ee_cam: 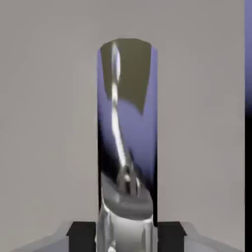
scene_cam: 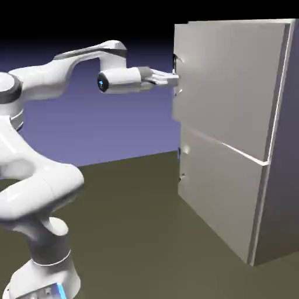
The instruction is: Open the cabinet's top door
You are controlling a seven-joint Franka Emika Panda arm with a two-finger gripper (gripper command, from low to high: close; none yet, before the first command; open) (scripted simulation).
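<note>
The cabinet [scene_cam: 274, 175] is a tall light-grey box at the exterior view's right. Its top door [scene_cam: 230, 82] is the larger upper panel and stands slightly ajar. A small vertical handle [scene_cam: 176, 75] sits at the panel's left edge. My gripper [scene_cam: 171, 77] reaches out level from the left and meets that handle. In the hand view the handle [ee_cam: 128, 123] is a shiny upright bar filling the middle. It stands between my dark fingers [ee_cam: 81, 235], and my gripper [ee_cam: 126, 237] is shut on it. The grey top door [ee_cam: 49, 123] fills the background.
Below a thin seam is the shorter lower door [scene_cam: 225, 193], with its own small handle [scene_cam: 184, 150] at the left edge. The arm's elbow and base rise at the lower left over the dark table [scene_cam: 146, 233]. The backdrop [ee_cam: 248, 49] shows past the door's edge.
</note>
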